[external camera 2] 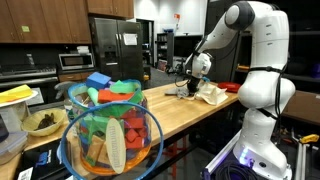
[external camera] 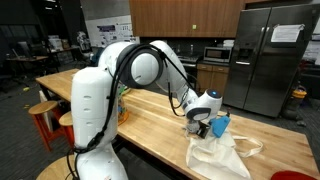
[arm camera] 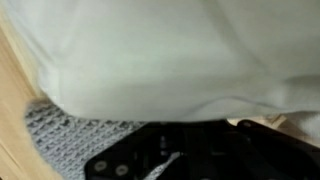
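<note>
White arm [external camera: 140,66] reaches out from its upright base, shoulder high, forearm sloping down and away. The wrist is bent over and the gripper [external camera: 198,124] points downward, carried low. Jaws are closed tight. In the wrist view only the gripper's dark body shows along the bottom edge, with the fingertips hidden.

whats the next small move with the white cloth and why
Probably a short, slow lift straight up. The gripper is shut, low at the white cloth on the wooden table, and the wrist view shows cloth pressed close, with grey knitted fabric beside it. Whether the cloth is pinched cannot be told; a small lift would likely show it.
</note>
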Robot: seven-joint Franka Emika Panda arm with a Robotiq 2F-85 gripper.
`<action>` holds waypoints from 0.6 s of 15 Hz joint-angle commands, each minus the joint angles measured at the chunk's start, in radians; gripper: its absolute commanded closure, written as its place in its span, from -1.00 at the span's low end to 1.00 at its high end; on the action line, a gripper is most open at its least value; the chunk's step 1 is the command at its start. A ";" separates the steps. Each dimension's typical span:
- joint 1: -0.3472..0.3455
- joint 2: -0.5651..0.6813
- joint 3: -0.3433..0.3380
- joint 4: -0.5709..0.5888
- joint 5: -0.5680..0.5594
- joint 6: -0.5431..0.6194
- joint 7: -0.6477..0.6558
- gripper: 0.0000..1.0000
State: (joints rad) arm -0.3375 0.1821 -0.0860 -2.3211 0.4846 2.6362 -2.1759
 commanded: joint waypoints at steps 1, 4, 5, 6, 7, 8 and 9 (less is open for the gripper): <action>0.001 0.028 -0.019 -0.028 -0.035 0.014 -0.036 0.97; 0.028 0.047 -0.001 0.013 -0.092 -0.011 -0.041 0.97; 0.039 0.054 0.007 0.028 -0.120 -0.020 -0.042 0.97; 0.050 0.060 0.013 0.039 -0.149 -0.026 -0.039 0.97; 0.060 0.069 0.023 0.055 -0.172 -0.033 -0.046 0.97; 0.073 0.079 0.032 0.070 -0.193 -0.042 -0.048 0.97; 0.087 0.088 0.043 0.085 -0.210 -0.051 -0.045 0.97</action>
State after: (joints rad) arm -0.2934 0.1985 -0.0714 -2.2871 0.3157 2.6107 -2.2122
